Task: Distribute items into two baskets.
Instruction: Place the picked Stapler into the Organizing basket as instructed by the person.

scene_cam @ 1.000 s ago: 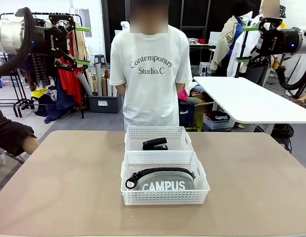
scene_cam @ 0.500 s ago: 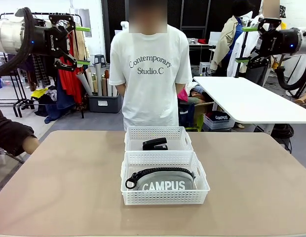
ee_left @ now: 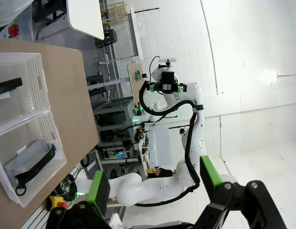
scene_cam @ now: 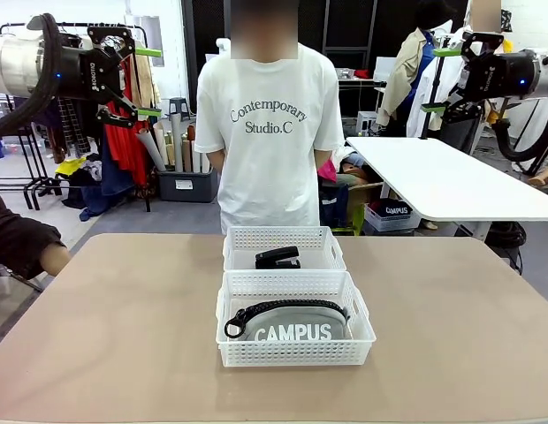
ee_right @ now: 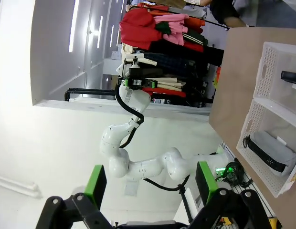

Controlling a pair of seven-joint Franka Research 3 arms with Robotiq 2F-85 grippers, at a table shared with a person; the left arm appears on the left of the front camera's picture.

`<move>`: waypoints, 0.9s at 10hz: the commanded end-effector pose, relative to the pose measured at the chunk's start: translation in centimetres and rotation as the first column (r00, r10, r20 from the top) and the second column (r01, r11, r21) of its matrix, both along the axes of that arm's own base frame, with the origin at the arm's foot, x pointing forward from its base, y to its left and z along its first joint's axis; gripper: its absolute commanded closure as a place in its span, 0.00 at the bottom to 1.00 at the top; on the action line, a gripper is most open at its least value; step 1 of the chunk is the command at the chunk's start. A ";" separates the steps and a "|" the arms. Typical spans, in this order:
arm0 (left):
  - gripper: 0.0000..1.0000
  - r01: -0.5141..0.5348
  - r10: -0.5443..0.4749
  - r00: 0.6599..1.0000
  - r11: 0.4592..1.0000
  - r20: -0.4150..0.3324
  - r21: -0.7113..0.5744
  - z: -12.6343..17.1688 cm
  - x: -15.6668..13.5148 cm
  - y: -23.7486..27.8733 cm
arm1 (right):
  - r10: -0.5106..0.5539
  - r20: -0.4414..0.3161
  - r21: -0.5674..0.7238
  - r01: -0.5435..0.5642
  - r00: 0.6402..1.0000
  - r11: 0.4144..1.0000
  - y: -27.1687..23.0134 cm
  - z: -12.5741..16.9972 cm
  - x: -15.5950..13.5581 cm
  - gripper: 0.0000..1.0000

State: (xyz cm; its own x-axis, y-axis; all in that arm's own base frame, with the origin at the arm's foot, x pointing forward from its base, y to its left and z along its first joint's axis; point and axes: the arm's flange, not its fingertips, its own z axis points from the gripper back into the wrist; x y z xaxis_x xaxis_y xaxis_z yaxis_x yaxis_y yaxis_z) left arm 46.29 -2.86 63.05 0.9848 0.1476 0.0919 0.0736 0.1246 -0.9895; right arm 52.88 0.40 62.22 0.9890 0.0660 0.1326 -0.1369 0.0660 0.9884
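Note:
Two white lattice baskets stand end to end at the table's middle. The near basket (scene_cam: 295,352) holds the grey "CAMPUS" pouch (scene_cam: 293,325) with its black strap. The far basket (scene_cam: 284,239) holds the black stapler (scene_cam: 278,257). My left gripper (scene_cam: 148,81) hangs open high at the upper left, far above the table. High at the upper right, my right gripper (scene_cam: 440,79) is open too. Both are empty. The left wrist view shows the baskets (ee_left: 36,86), pouch (ee_left: 28,157) and stapler (ee_left: 7,86); the right wrist view shows the baskets (ee_right: 269,62) and pouch (ee_right: 274,148).
A person in a white T-shirt (scene_cam: 270,132) stands at the far edge, hands behind the back. Another person's knee shows beyond the table's left edge. A white table (scene_cam: 442,177) stands behind on the right. The tan tabletop (scene_cam: 124,336) is bare around the baskets.

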 end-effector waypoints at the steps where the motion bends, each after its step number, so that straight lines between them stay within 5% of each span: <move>1: 0.00 0.002 -0.002 1.000 1.000 0.002 -0.004 0.1 -0.2 -0.1 | 0.002 0.001 0.003 -0.002 1.000 1.000 0.0 0.1 -0.3 0.00; 9: 0.00 0.002 -0.002 1.000 1.000 0.002 -0.004 0.1 -0.2 -0.1 | 0.002 0.001 0.003 -0.002 1.000 1.000 0.0 0.1 -0.3 0.00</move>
State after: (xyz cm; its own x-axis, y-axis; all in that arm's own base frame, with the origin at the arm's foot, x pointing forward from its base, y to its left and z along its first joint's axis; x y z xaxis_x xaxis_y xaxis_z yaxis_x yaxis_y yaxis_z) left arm 46.29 -2.86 63.05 0.9848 0.1476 0.0919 0.0736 0.1246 -0.9895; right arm 52.88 0.40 62.22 0.9890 0.0660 0.1326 -0.1370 0.0660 0.9884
